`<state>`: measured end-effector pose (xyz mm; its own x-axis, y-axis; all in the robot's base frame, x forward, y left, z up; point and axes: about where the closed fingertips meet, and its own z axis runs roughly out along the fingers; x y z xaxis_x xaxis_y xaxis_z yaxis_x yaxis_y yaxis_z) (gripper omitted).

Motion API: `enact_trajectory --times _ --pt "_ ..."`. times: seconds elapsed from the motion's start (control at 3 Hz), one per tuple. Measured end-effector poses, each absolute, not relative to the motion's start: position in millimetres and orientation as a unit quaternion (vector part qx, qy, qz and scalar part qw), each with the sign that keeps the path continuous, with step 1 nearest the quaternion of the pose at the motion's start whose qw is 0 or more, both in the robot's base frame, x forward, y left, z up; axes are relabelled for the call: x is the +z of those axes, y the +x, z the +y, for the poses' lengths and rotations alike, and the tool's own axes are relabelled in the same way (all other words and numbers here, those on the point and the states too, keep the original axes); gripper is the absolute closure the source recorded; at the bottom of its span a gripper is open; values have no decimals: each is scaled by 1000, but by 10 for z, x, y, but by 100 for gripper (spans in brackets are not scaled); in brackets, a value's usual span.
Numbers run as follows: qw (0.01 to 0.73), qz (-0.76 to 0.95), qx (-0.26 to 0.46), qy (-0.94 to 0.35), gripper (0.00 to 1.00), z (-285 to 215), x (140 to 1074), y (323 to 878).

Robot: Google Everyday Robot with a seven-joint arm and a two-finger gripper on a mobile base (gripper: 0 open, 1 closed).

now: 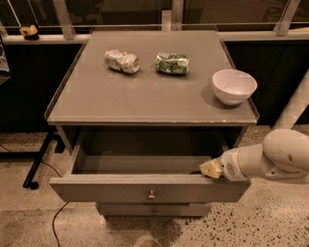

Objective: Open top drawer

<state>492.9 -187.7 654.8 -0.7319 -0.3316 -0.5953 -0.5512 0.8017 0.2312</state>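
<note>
This looks like an office or lab test area rather than a home. The floor (270,226) is speckled polished stone, a black cable (54,223) trails across it, and glass panels (120,9) set between metal posts (63,19) run behind. A plain grey drawer cabinet (145,101) carries a crushed silver can (121,61), a crushed green can (172,63) and a white bowl (234,86). The robot's gripper (211,169) sits at the right end of the open top drawer's (106,189) front edge.

cabinet top (145,99) | silver can (121,61), green can (172,63) rear | white bowl (234,86) right | pincer (211,169) at top drawer (111,189) rim
</note>
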Motion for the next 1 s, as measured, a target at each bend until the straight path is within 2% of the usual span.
enact_trajectory --times 0.33,1.0 --pt "256 913 213 -234 100 -1956 6573 4592" --pt "239 916 213 -242 100 -1924 6490 4532"
